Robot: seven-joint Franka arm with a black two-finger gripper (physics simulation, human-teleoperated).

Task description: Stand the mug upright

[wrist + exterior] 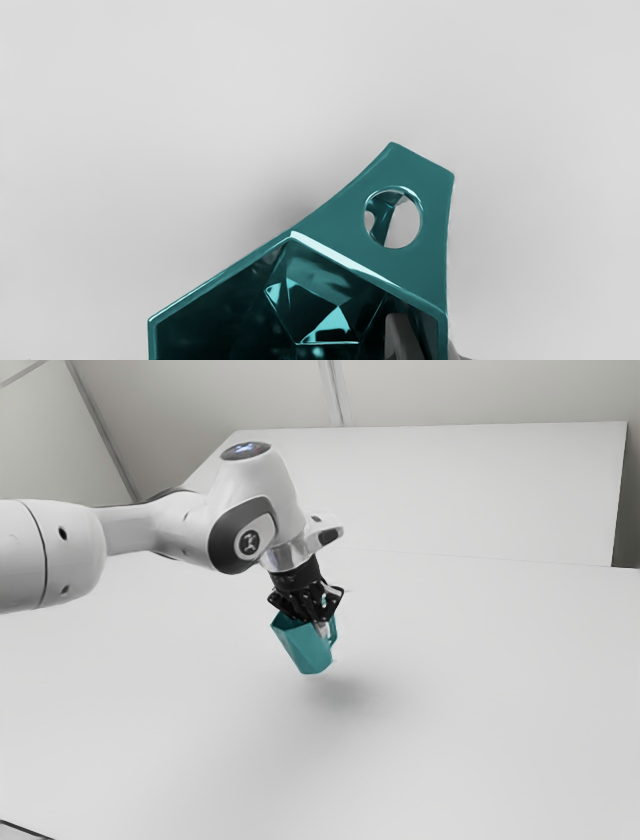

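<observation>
Mug: here it is, the teal mug (304, 645), up off the counter (450, 750) as I read it, leaning, with its mouth tipped toward the exterior view's left and its base lowest.
Claw: my claw (322, 626) is pinching the mug by its wall; in the wrist view one of the fingers (400, 337) reaches down inside the rim and the other is just outside.
Handle: the handle (430, 200) juts out beside the pinched stretch of wall, its round hole unblocked by my fingers.
Why this hold: a wall pinch leaves the base free to meet the counter, I'd judge, and the lean seems to follow my slanted wrist.
Shadow: a soft dark patch (345, 692) lies below and a little to the exterior view's right of the base, which is why I take the mug as lifted.
Edges: the counter runs back to a pale upright panel (430, 490), well apart from the mug.
Room: broad surface spreads around that shadow, so I have space to level the mug and lower it.
Risk: touching down at this lean could land the base on one edge and twist the wall in my grip.
</observation>
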